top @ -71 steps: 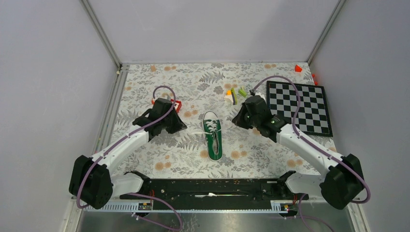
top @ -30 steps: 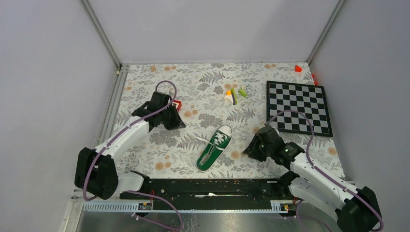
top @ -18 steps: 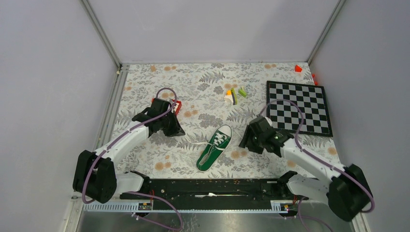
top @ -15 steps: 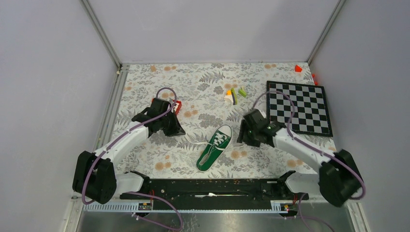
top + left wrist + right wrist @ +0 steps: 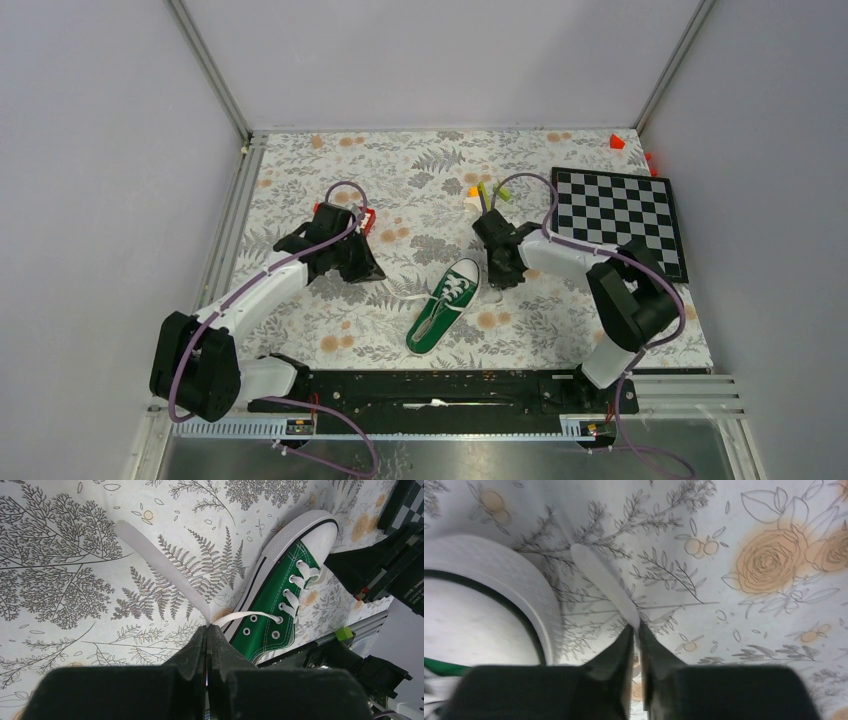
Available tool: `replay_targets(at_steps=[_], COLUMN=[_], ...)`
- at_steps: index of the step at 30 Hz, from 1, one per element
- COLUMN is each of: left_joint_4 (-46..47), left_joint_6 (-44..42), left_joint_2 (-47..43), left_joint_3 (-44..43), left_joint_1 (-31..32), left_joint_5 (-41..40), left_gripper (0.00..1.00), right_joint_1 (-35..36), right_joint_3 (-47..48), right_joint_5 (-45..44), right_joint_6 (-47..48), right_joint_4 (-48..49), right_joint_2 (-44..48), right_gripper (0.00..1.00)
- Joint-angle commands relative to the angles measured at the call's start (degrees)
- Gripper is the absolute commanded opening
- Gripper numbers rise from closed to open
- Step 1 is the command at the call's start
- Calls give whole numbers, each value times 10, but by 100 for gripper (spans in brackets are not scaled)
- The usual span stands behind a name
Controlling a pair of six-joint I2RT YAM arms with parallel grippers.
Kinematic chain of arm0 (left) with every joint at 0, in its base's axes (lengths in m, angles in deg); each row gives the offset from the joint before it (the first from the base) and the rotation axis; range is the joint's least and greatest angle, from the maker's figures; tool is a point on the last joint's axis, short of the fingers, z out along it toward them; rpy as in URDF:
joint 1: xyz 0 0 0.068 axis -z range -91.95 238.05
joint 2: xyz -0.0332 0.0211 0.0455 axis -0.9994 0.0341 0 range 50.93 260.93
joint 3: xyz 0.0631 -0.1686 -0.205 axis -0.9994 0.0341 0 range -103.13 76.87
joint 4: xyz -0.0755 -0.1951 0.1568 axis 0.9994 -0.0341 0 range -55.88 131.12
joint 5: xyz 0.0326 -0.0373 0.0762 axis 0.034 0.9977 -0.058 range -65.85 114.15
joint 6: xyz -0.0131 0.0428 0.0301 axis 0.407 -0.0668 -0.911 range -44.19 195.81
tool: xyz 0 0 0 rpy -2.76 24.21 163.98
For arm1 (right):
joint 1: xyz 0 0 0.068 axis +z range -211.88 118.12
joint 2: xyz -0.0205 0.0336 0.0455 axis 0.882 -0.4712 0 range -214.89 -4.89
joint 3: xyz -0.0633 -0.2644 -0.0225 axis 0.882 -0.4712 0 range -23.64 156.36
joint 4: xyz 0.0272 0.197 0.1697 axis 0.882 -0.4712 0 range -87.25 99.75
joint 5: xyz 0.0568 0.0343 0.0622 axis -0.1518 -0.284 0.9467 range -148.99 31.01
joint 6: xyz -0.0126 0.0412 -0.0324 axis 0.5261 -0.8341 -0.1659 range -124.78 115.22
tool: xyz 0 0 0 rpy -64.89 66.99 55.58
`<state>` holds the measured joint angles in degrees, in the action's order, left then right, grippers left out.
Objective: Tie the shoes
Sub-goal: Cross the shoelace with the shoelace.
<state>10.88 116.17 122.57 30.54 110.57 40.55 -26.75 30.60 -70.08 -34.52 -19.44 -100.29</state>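
1. Swinging up from lower right, the right gripper [image 5: 636,627] pinches a lace tip [image 5: 599,577] beside the toe cap [image 5: 484,580].
2. The left gripper [image 5: 207,630] stays clamped on the other lace [image 5: 160,565].
3. The sneaker [image 5: 443,305] lies tilted mid-frame; with both ends held, crossing can likely start.

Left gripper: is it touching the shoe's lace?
Touching. The left wrist view shows the left gripper shut, the white lace pinched between its fingertips and running on to the eyelets of the green shoe.

Bright even light, blurred right-wrist view
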Motion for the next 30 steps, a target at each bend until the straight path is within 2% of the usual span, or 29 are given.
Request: replay_targets(at_steps=[1, 6, 13, 15, 16, 17, 18, 19, 23, 26, 30], left_joint_4=[24, 11, 1, 4, 6, 8, 7, 7, 5, 5, 5], left_joint_6=[-1, -9, -18, -17, -16, -15, -15, -16, -19, -17, -14], left_joint_2=[3, 6, 27, 34, 38, 40, 42, 43, 40, 37, 31], left_joint_3=[-16, -30, -57, -62, -64, -65, -67, -68, -66, -62, -57], left_joint_1=[4, 5, 6, 7, 7, 8, 9, 9, 10, 10, 10], left_joint_5=[17, 9, -3, -1, 1, 2, 4, 5, 1, -4, -9], left_gripper=[0, 0, 0, 0, 0, 0, 0, 0, 0, 0, 0], right_joint_1=[1, 1, 1, 1, 0, 1, 1, 1, 42, 118, 201], right_joint_3=[14, -67, -136, -165, -176, -180, -173, -162, -132, -113, -97], right_joint_5=[-15, -103, -145, -152, -148, -138, -125, -102, -83, -79, -45], right_joint_6=[-3, -47, -110, -135, -140, -142, -143, -144, -167, -203, -248], right_joint_4=[0, -7, -83, -83, -77, -77, -82, -92, -92, -61, 5], right_joint_2=[-15, 126, 344, 379, 387, 387, 384, 378, 388, 383, 324], right_gripper=[0, 0, 0, 0, 10, 35, 51, 61, 72, 73, 73])
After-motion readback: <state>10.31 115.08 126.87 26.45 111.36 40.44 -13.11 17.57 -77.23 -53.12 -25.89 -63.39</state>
